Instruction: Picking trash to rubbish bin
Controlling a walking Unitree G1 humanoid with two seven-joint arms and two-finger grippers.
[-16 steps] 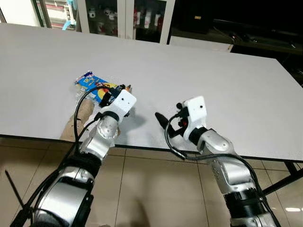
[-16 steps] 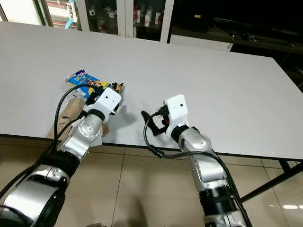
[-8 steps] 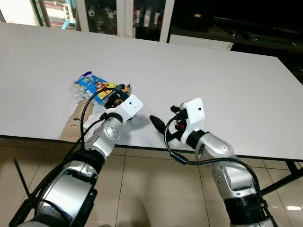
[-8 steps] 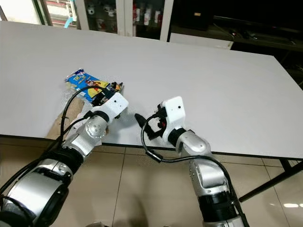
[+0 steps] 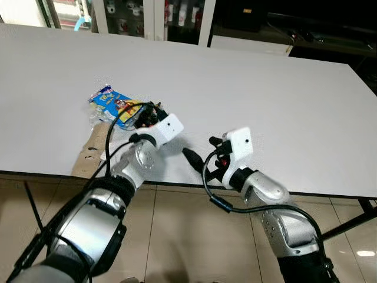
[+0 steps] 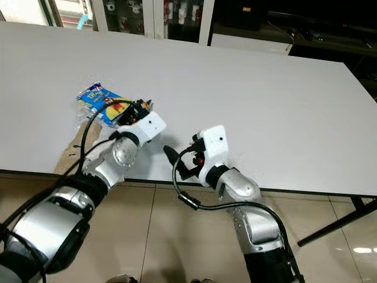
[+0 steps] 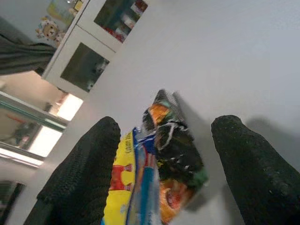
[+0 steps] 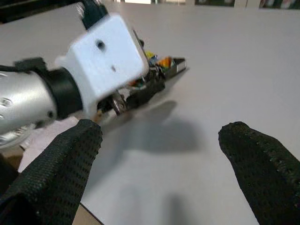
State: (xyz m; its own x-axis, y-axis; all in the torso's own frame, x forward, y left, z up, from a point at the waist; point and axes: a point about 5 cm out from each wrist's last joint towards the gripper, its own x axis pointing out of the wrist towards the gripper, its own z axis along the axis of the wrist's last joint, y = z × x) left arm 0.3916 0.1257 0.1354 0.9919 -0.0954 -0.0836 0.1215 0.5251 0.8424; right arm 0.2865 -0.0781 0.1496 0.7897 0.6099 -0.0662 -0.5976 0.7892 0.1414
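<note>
A crumpled blue and yellow snack wrapper lies on the white table, near its front left. A darker orange and black wrapper lies against it on the side facing my left gripper. My left gripper is at that end of the trash. It is open, and its two black fingers stand on either side of the dark wrapper without closing on it. My right gripper hovers low over the table's front edge, to the right of the left one. It is open with nothing between its fingers.
A brown cardboard piece sticks out below the table's front edge, beside my left arm. Glass-door cabinets stand behind the table, with a dark bench at the back right. Tiled floor lies below the table.
My left gripper has moved right and down so that its fingers now straddle the end of the wrappers. The right gripper has drifted a little left and toward the table's front edge.
</note>
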